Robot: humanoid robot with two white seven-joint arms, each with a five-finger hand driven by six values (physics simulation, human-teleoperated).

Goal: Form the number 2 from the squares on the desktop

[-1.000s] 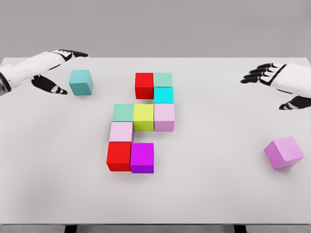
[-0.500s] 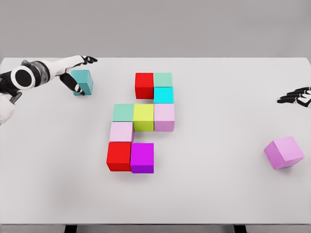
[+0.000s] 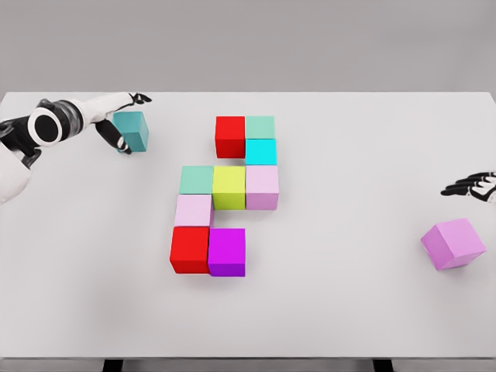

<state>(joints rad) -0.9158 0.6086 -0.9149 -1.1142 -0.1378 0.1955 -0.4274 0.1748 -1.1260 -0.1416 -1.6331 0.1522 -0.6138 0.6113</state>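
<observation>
We see our left robot hand (image 3: pixel 118 118) open by the teal cube (image 3: pixel 131 130) at far left — right robot hand (image 3: pixel 473 186) spread, empty.

right hand (image 3: pixel 474 187): only dark fingertips show, the rest cut by the right edge, finger pose unclear | left hand (image 3: pixel 118 122): covers the teal cube's (image 3: pixel 133 130) left face, so contact cannot be confirmed | left arm: cut by the left edge | table legs (image 3: pixel 113 364): only stubs at the bottom edge
</observation>
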